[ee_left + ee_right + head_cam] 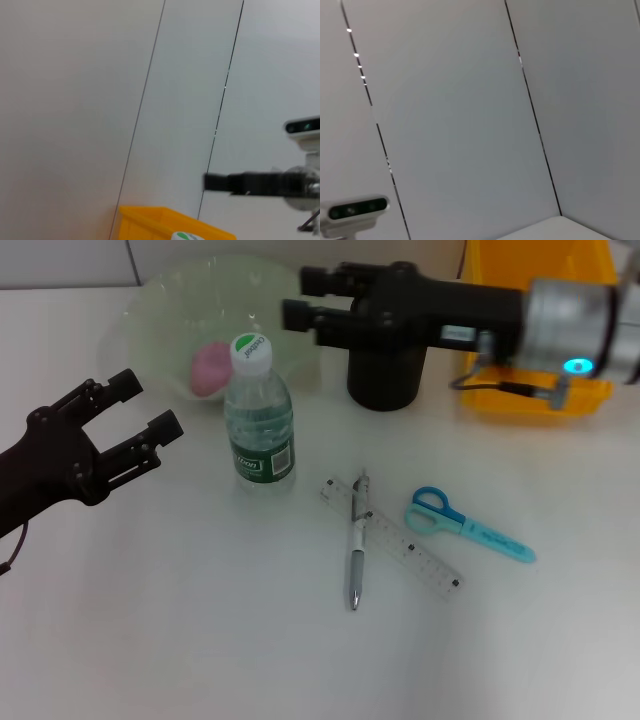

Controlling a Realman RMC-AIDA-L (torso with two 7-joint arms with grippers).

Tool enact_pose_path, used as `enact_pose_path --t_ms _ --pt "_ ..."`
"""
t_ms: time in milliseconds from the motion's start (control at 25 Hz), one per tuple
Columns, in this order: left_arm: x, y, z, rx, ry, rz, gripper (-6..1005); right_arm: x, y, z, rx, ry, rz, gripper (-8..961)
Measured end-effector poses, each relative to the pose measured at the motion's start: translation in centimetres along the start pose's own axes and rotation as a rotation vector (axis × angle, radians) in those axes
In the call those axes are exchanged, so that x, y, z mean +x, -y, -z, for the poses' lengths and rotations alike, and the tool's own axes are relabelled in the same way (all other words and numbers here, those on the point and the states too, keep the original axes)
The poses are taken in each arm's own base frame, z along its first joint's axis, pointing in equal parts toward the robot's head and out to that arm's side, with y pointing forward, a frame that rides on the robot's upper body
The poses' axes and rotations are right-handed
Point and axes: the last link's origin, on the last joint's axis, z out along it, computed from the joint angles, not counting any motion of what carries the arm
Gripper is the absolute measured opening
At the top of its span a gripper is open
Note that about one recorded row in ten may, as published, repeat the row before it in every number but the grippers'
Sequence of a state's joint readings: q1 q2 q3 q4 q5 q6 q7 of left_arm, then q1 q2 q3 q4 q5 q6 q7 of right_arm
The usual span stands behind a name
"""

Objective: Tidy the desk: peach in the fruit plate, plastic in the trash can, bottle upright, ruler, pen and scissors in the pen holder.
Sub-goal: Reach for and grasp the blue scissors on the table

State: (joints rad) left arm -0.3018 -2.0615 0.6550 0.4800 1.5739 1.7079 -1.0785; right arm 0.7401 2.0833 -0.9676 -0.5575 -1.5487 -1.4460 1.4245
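A pink peach (210,368) lies in the pale green fruit plate (150,310) at the back left. The bottle (260,425) stands upright in front of the plate. A pen (357,550) lies across a clear ruler (422,557) at mid-table, with blue scissors (480,532) to their right. The black pen holder (385,375) stands behind them, beside the yellow trash can (540,395). My right gripper (300,298) hovers open and empty over the plate's right rim. My left gripper (150,405) hangs open, left of the bottle. The plastic is out of view.
The left wrist view shows grey wall panels, the trash can's yellow rim (165,225), the bottle cap (186,236) and the right arm's gripper (210,181) farther off. The right wrist view shows wall panels, a camera and a strip of tabletop. White tabletop extends in front of the pen.
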Motion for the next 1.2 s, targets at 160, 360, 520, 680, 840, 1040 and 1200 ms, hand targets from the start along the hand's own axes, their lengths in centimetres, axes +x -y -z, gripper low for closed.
enact_pose_path --t_ms 160,360,520,680,840,1040,1200 --pt "0.0 0.0 0.0 -0.001 0.0 -0.001 798 -2.5 -0.8 4.2 0.038 -0.115 0.053 578" --pt "0.0 0.0 0.0 -0.002 -0.001 -0.001 798 -4.1 -1.4 7.4 0.2 -0.471 0.063 577" --pt "-0.1 -0.1 0.0 -0.008 0.007 0.0 798 -4.9 -2.3 8.5 0.264 -0.7 0.059 576" --pt "-0.6 -0.3 -0.1 -0.025 0.042 0.006 799 -4.4 -3.2 8.9 0.262 -0.922 0.009 575" --pt "-0.9 -0.5 -0.1 -0.025 0.049 0.014 799 -1.9 -3.1 8.2 0.252 -1.102 -0.003 574" --pt "-1.0 -0.4 0.1 -0.018 0.054 0.019 799 1.0 -2.4 6.8 0.235 -1.183 0.028 573" --pt "-1.1 -0.4 0.1 -0.013 0.057 0.018 799 2.5 -1.8 5.7 0.241 -1.219 0.074 572"
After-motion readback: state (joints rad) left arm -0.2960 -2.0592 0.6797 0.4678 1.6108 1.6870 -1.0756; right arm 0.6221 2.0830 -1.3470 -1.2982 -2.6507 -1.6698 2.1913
